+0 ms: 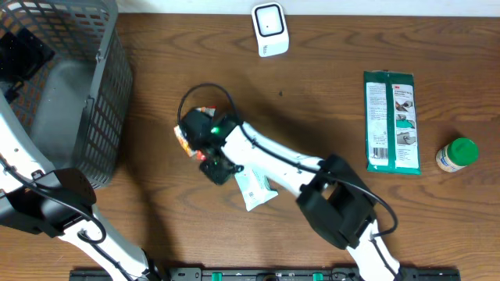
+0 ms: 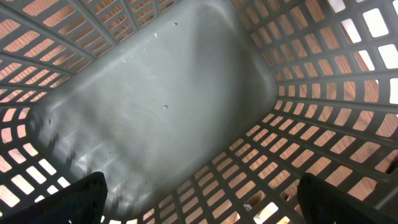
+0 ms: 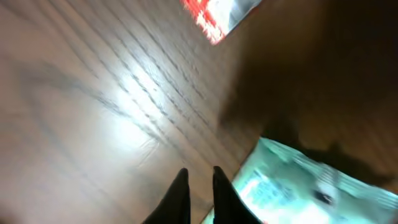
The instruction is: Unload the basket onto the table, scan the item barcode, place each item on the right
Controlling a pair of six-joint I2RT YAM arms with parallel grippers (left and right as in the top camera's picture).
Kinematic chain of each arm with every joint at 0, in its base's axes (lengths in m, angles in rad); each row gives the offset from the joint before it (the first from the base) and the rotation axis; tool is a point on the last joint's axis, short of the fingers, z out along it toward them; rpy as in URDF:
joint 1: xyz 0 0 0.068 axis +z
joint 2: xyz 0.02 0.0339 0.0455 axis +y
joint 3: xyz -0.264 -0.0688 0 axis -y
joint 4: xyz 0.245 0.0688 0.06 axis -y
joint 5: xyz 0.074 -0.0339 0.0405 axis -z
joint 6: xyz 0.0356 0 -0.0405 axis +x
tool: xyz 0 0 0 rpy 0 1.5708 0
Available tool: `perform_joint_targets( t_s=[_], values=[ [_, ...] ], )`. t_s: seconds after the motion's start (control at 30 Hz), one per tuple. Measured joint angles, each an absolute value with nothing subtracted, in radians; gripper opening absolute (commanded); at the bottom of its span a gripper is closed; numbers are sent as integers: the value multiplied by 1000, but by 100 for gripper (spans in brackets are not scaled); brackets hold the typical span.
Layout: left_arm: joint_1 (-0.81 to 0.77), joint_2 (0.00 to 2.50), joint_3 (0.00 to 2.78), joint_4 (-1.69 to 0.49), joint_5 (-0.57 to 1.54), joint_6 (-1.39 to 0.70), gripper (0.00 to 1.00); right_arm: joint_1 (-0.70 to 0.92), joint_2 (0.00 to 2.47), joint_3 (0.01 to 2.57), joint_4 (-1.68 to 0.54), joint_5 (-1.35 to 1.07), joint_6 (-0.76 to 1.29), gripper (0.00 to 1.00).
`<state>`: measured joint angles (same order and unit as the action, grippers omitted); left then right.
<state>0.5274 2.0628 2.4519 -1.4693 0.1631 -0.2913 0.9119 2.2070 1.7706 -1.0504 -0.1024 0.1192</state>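
beside the teal pouch (image 3: 311, 180), right gripper (image 3: 199, 173) seemingly nearly closed, empty

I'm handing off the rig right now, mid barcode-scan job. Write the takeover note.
Left gripper: wide open, empty, inside the gray basket.
Right gripper: nearly shut, empty, beside the teal-and-white packet; red packet nearby.
White scanner at the far edge; green pack and jar to the right.
Done: nothing in the basket.
Left: grasp an item, show its barcode to the scanner.
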Motion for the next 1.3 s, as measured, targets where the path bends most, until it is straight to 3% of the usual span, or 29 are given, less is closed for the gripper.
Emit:
perform_joint_targets(
  t_s=[0.03,0.1,0.17,0.27,0.6,0.8,1.03,1.3],
  values=[
    [527,2062,2452,-1469,163,-291,98,899,2194,1779,-1055,-117,123,56],
    [527,2063,2452,-1469,163,-291,98,857,2152,1790,-1066,-136,146,87],
    [527,2062,2452,-1469,163,-291,98,805,2108,1797,-1087,-150,155,96],
    [527,2063,2452,-1469,163,-291,98,717,2063,1813,-1128,-185,161,99],
    [527,2063,2452,-1469,163,-291,98,541,2048,1626,-1062,-386,114,99],
    [527,2062,2452,-1469,163,-291,98,563,2049,1484,-979,-424,99,70],
    [527,2062,2452,-1469,163,-291,98,598,2047,1359,-839,-419,159,59],
    [527,2063,2452,-1469,163,-291,98,647,2016,1284,-684,-424,257,38]
  ],
)
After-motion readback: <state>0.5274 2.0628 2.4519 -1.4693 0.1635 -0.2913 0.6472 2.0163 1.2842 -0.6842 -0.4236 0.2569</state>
